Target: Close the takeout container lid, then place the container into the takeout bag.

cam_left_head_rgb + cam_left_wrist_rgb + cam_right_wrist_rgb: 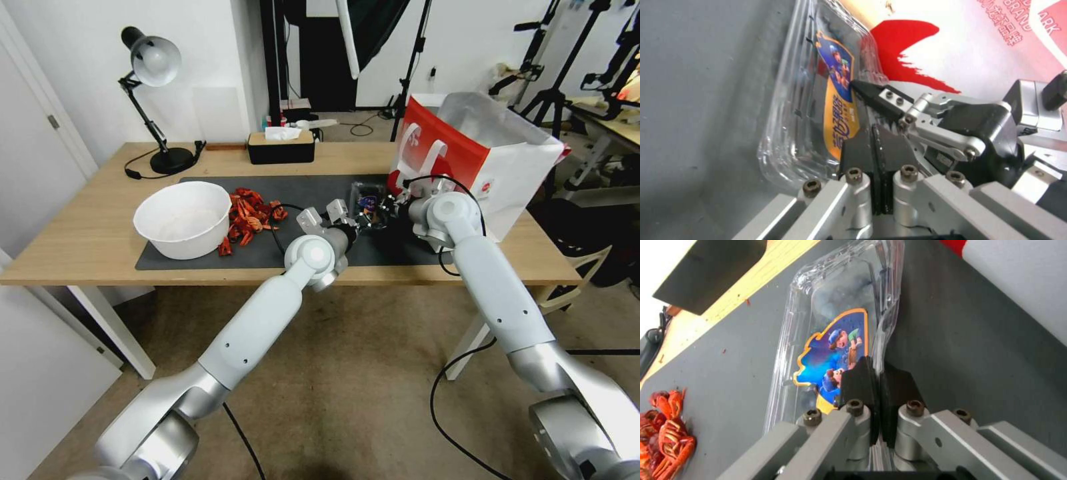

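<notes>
Gripping the takeout container (835,340) with both grippers close together on the dark mat (320,190), just beside the takeout bag (490,167); lid (818,100) apparently lying folded over its other half, so likely finishing the closing step. Left gripper (876,146) pinching the clamshell's near rim, jaws nearly shut on thin plastic; right gripper (880,380) clamping the adjoining bag-side rim likewise. Probably calling next for one grip releasing, then lifting clear above the bag's tall edge before lowering into the foil-lined mouth. Leaving open mat toward the white bowl (183,220) and crayfish pile (250,213); crowding on the bag side.
</notes>
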